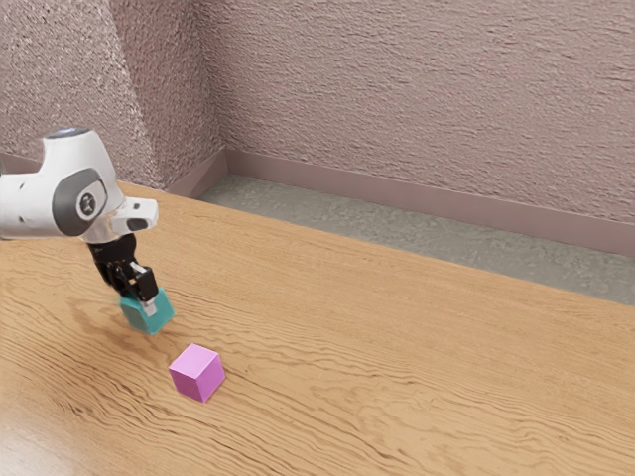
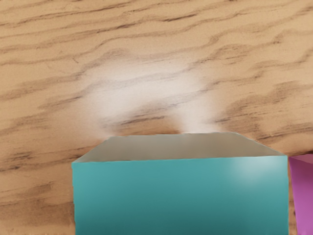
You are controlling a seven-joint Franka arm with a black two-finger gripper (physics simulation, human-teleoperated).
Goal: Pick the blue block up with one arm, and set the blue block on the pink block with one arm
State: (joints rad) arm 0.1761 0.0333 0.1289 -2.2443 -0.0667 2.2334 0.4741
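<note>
Gripping blue block [image 1: 159, 315] | tool [image 1: 142, 300] tilted, low | pink block [image 1: 196, 372] near

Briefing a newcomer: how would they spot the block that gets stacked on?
On the wooden table, find the gripper at the exterior view's left, holding the blue block. Beside it, nearer the camera, sits the pink block: the only pink cube, ungripped.

No words, numbers or brand names can be read. A white mark [image 1: 87, 201] sits on the grey joint cap [image 1: 69, 213], illegible.
</note>
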